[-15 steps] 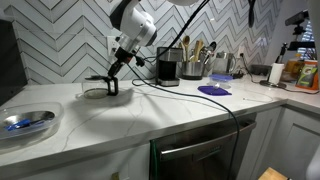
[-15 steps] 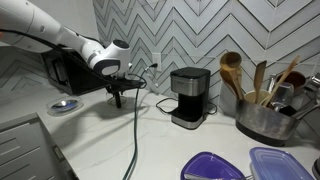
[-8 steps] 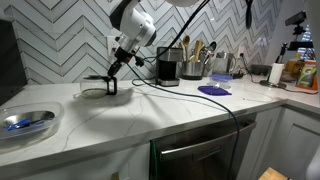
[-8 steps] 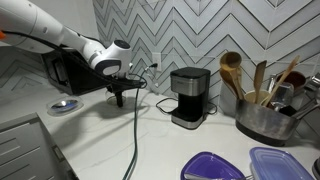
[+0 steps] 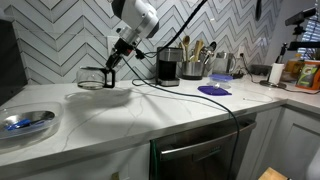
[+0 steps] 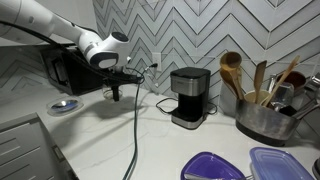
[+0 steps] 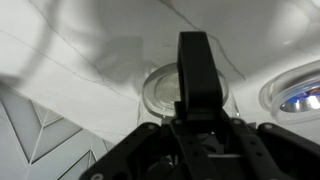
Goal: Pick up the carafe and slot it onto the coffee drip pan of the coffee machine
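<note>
Lifted since a second ago, carafe [image 5: 92,77] now hangs clear of the counter [image 5: 150,105], gripper [image 5: 109,72] clamped on it, well apart from coffee machine [image 5: 168,66]; one-sided grip could let it swing and clip the drip pan [image 6: 188,122].
</note>
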